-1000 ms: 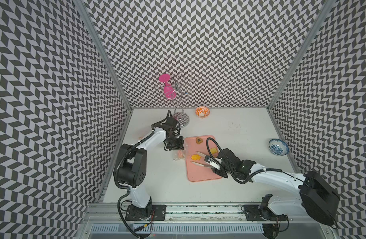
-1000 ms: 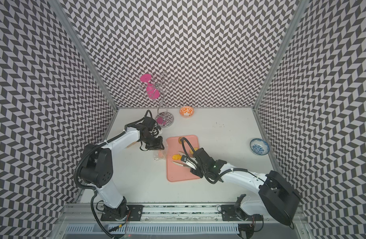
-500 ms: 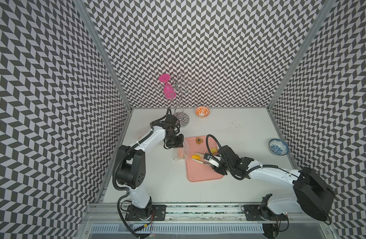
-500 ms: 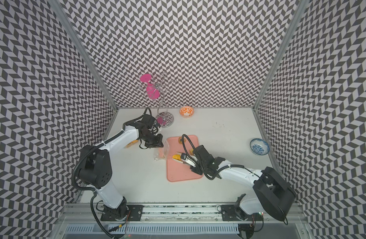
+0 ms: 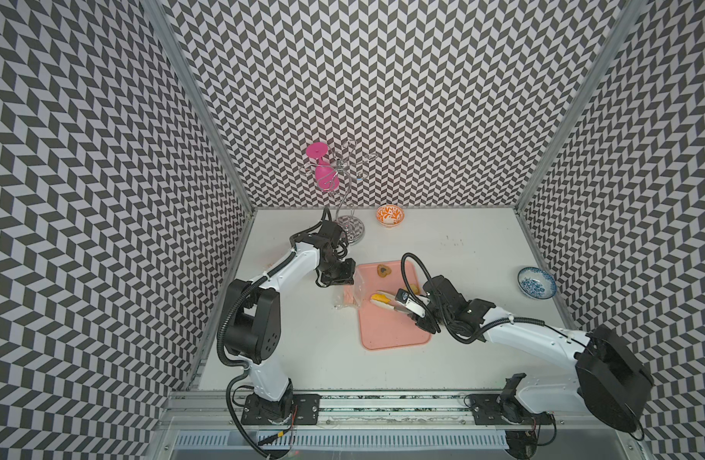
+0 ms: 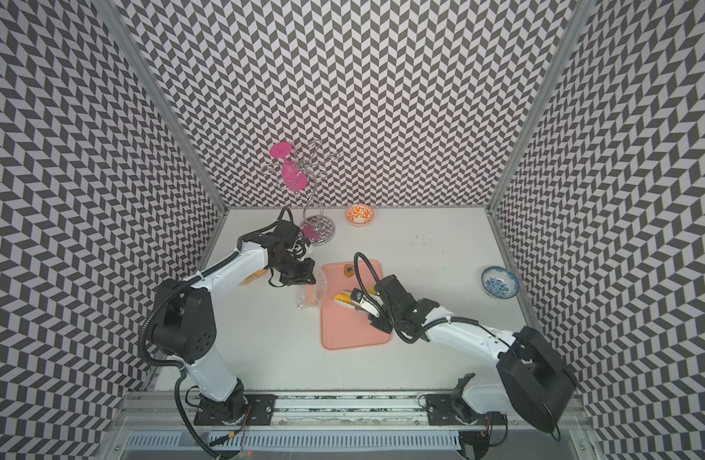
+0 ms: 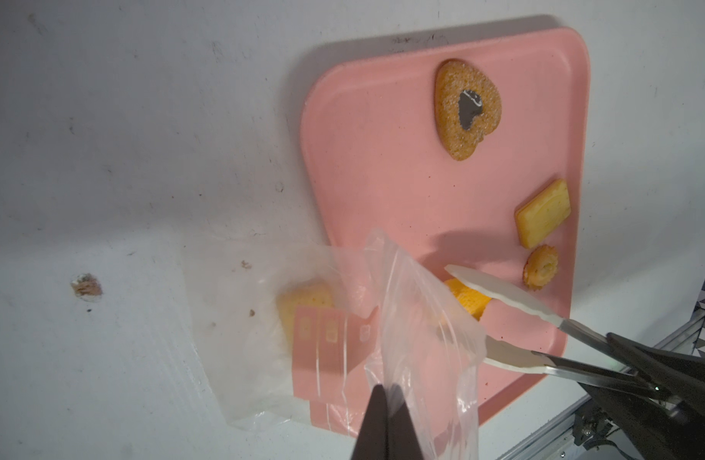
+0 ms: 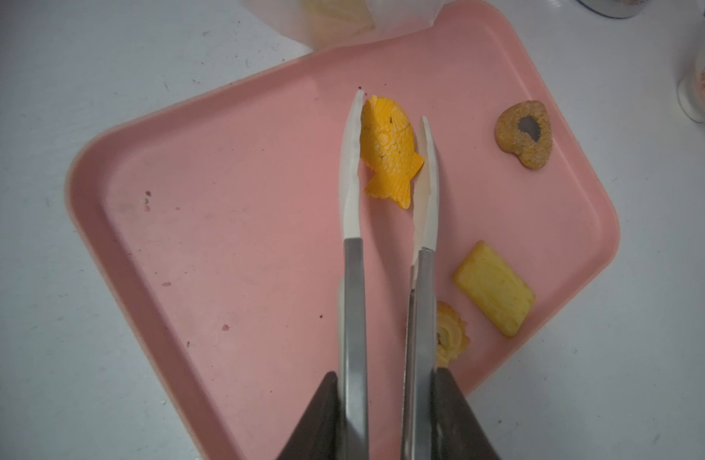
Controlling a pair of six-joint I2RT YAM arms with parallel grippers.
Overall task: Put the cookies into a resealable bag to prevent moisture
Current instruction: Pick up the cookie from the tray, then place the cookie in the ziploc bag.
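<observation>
We see three walls (image 5: 382, 79) papered in a black-and-white chevron pattern, joined by grey metal corner posts (image 5: 207, 115). They enclose a white tabletop (image 5: 462, 247), lightly scuffed and evenly lit. Along its near edge we see a metal rail (image 5: 382, 399).

Both top views look steeply down from high at the front of the table (image 5: 462, 247); each wrist camera hangs close over the tray (image 7: 382, 179), their shared ground.
</observation>
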